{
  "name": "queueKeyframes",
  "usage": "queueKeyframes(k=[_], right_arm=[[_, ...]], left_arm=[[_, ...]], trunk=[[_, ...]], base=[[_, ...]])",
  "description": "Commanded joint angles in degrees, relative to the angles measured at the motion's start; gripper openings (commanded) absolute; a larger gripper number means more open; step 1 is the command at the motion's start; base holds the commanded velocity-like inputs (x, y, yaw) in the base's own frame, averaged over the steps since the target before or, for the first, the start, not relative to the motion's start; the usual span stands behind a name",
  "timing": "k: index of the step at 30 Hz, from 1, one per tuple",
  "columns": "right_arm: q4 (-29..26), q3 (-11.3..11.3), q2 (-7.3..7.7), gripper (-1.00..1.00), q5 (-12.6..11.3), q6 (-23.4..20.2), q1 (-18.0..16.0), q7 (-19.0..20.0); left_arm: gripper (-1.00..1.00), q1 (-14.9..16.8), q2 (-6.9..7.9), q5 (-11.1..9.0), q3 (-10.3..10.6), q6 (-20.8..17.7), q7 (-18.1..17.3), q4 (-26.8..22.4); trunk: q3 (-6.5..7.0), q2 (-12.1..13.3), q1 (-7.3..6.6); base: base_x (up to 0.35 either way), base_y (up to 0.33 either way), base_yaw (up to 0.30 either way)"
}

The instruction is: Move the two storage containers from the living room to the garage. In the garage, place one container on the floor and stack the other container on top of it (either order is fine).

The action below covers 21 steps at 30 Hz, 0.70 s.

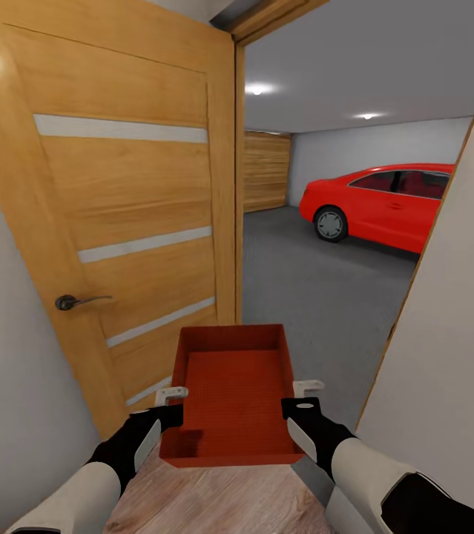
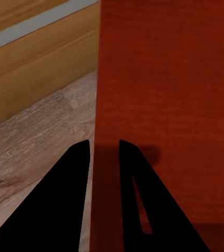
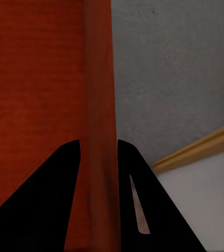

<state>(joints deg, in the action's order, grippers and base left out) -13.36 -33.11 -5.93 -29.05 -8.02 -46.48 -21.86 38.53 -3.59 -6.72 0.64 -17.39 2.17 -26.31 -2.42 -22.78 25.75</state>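
Note:
I hold one orange-red storage container (image 1: 235, 397) level in front of me, open top up and empty. My left gripper (image 1: 170, 404) is shut on its left wall, and my right gripper (image 1: 300, 398) is shut on its right wall. In the left wrist view the two black fingers (image 2: 75, 178) straddle the thin red wall (image 2: 104, 105). The right wrist view shows the same clamp on the other wall (image 3: 99, 105), one finger (image 3: 64, 178) on each side. Beyond the doorway lies the garage with its dark grey floor (image 1: 318, 289).
An open wooden door (image 1: 125, 222) with a lever handle (image 1: 70, 302) stands close on my left. A white wall (image 1: 452, 334) edges the doorway on my right. A red car (image 1: 389, 204) is parked deep right in the garage. Light wood planks (image 1: 222, 500) are under me.

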Motion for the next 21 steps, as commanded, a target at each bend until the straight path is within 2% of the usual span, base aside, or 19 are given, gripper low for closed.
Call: queueKeyframes(k=[1, 4, 11, 21], right_arm=[[0.09, -0.2, -0.05, -1.0, -0.4, -0.51, -0.01, -2.47], [0.09, -0.2, -0.05, -1.0, -0.4, -0.47, -0.01, -2.42], [0.09, -0.2, -0.04, -1.0, -0.4, -0.41, -0.01, -2.45], [0.09, -0.2, -0.05, -1.0, -0.4, -0.49, -0.01, -2.49]], left_arm=[[-1.0, 0.05, -0.62, 0.92, -0.99, -0.43, 2.12, -3.67], [-1.0, 0.05, -0.62, 0.92, -0.99, -0.43, 2.08, -3.67], [-1.0, 0.05, -0.62, 0.92, -0.99, -0.41, 2.08, -3.67], [-1.0, 0.05, -0.62, 0.92, -0.99, -0.37, 2.07, -3.67]], trunk=[[-0.14, -0.14, 0.04], [-0.14, -0.14, 0.04], [-0.14, -0.14, 0.04], [-0.14, -0.14, 0.04]], base=[[0.0, 0.0, -0.241], [0.067, 0.057, -0.208], [0.185, 0.129, -0.078], [0.018, 0.004, -0.235]])
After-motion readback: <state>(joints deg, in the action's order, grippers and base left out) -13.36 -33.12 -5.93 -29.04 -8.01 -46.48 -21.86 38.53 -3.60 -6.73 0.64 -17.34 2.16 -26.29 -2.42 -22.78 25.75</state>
